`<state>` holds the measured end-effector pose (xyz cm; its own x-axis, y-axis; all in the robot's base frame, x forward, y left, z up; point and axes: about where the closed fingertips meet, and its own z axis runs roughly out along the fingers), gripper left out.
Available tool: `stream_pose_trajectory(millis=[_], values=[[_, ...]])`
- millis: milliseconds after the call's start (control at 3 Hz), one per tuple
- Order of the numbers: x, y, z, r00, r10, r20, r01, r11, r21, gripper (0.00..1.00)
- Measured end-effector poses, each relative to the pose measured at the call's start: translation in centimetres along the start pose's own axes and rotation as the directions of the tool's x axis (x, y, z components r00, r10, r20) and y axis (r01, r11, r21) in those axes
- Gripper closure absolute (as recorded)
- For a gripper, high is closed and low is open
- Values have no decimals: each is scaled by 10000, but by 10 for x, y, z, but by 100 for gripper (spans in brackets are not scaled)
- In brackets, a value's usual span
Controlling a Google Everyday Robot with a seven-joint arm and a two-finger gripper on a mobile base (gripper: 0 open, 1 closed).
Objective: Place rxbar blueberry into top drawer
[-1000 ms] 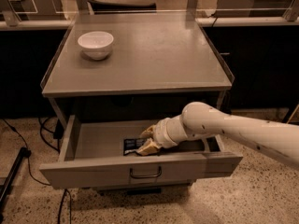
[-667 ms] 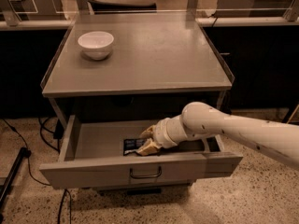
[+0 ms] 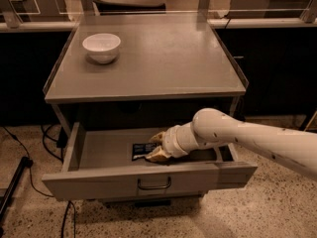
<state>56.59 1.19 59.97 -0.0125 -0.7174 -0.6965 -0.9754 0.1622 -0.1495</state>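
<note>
The bench (image 3: 163,63) is a grey cart with a low raised rim along its sides. A white bowl (image 3: 101,47) stands upright on it near the back left corner, well apart from everything else.

Under the bench's front edge the top drawer (image 3: 99,178) is pulled far out, so its floor is open to view. Its flat front panel carries a small curved handle (image 3: 154,184) at the middle.

The rxbar blueberry (image 3: 142,150) lies flat on the drawer floor, roughly below the middle of the bench's front edge and closer to the drawer's front panel than to its back. Its dark wrapper shows pale lettering.

The pale arm (image 3: 257,140) reaches in from the bench's right side, passes under the front right corner and dips into the drawer. The gripper (image 3: 153,148) sits low inside the drawer at the bar's right end. Its jaws stand parted, one toward the back of the drawer and one toward the front, with the end of the bar between them.

Dark cables (image 3: 44,148) trail over the speckled floor beside the bench's left edge.
</note>
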Motion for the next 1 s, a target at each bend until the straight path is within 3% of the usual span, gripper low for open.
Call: stream_pose_trajectory(millis=[333,667,1000], values=[[-12,-4,-1,9995,-266,-189,269,9995,141,11],[-24,-8,-12,9980,-479,-410,500,9975,506,0],[-24,-8,-12,9980,-479,-410,500,9975,506,0]])
